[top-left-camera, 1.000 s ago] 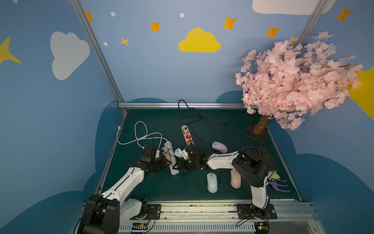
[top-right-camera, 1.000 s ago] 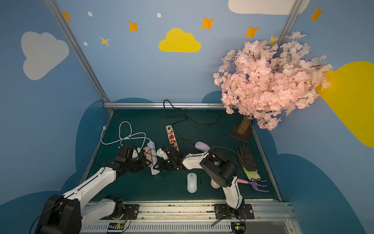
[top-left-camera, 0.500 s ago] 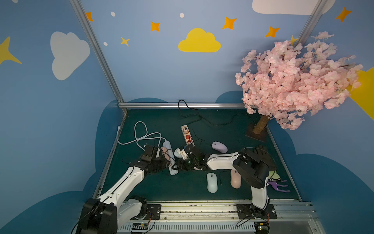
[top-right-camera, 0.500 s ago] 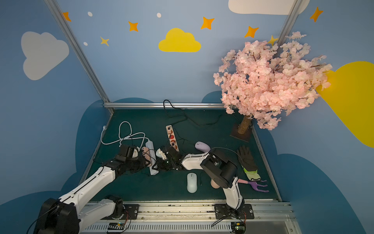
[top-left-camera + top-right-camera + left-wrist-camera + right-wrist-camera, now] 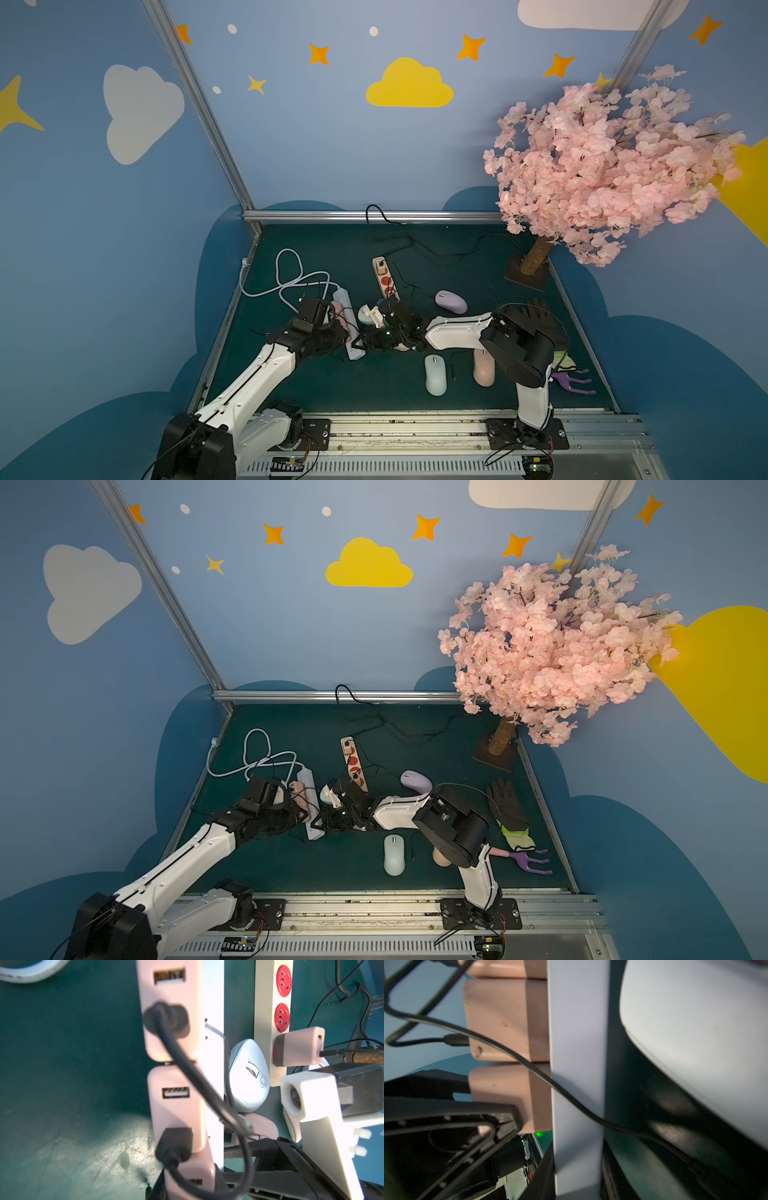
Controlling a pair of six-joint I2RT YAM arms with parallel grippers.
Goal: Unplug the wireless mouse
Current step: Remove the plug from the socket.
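green mat point(image 5: 316, 386) in blue walls point(image 5: 332, 145). nearest lie a white mouse point(image 5: 435, 374) and pink mouse point(image 5: 484, 368). the left gripper point(image 5: 341, 330) pinches a charger point(image 5: 187, 1176) on the white strip point(image 5: 341, 297); the right gripper point(image 5: 365, 338) clamps that strip's near end. just beyond, the blue mouse point(image 5: 247, 1080) lies between it and the beige strip point(image 5: 384, 278).

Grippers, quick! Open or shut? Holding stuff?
Left gripper: closed on a pink charger, it seems.
Right gripper: closed on the white power strip.
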